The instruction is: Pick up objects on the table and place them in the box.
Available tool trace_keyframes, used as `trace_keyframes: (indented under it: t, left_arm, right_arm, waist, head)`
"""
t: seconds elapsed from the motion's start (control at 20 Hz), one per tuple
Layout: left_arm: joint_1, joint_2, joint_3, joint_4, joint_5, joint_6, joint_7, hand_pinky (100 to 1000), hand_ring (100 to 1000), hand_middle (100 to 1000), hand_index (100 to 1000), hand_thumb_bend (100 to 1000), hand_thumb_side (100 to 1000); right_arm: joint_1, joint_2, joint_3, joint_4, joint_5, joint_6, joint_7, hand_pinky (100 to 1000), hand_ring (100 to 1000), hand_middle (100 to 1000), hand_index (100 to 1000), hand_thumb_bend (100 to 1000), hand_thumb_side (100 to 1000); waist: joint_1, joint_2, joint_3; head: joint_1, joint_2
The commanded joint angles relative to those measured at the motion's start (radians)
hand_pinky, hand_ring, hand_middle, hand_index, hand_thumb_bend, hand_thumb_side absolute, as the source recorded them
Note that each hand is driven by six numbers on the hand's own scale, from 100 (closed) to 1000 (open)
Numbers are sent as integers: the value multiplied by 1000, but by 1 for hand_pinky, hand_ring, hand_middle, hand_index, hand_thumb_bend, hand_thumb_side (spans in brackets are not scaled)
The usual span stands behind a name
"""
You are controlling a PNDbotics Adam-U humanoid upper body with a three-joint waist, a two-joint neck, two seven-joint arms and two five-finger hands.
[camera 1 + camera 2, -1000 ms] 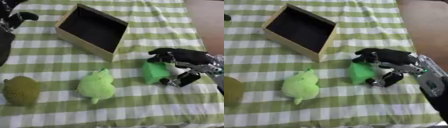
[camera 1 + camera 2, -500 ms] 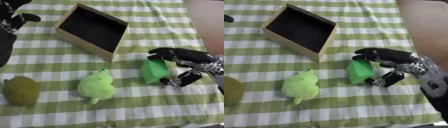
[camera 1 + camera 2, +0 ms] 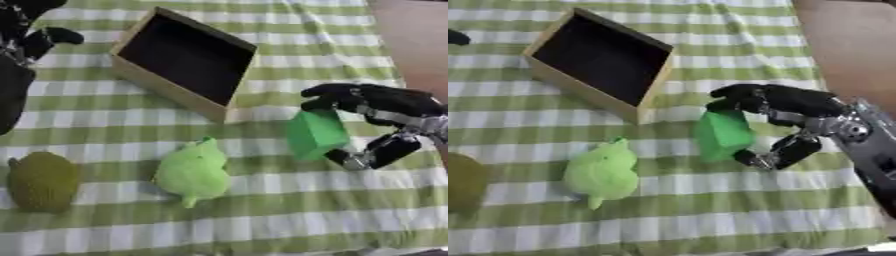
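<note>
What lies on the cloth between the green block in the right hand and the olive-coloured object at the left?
The light green plush toy lies between the green block and the olive object, as the left eye view shows.

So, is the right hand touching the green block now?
Touching. The right eye view shows the right hand with its fingers curled over the top of the green block and its thumb against the lower side.

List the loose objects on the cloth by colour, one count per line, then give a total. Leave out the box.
Dark green block, held in the right hand: 1
Light green soft toy: 1
Olive-brown rounded object: 1
Total: 3
</note>
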Motion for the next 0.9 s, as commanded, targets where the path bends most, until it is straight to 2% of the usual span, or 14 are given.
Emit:
trace_keyframes:
  t: [0.05, 0.25, 0.45, 0.9]
  left_arm:
    - [-5, 14, 1, -15, -3, 2, -3, 746, 905, 788, 863, 100, 565]
    - [-10, 14, 0, -15, 0, 1, -4, 746, 906, 789, 863, 100, 565]
    - [-15, 16, -2, -15, 3, 1, -6, 746, 907, 789, 863, 100, 565]
    - [-28, 20, -6, -15, 16, 2, -9, 747, 907, 789, 863, 100, 565]
  right_arm:
    - [-33, -51, -2, -33, -40, -176, 164, 1000, 1000, 218, 939, 100, 149]
    - [-101, -78, 16, -28, -80, -191, 166, 1000, 1000, 223, 919, 100, 183]
    - [-191, -87, 39, 19, -121, -210, 176, 1000, 1000, 223, 880, 100, 185]
    - [-423, -13, 38, 262, -231, -232, 274, 992, 1000, 237, 842, 100, 216]
  waist:
    - [2, -24, 2]
    - [-1, -25, 8]
    - [-3, -26, 18]
    - [-12, -31, 42]
  head:
    - [0, -3]
    - [-5, -5]
    - [-15, -2]
    - [-40, 12]
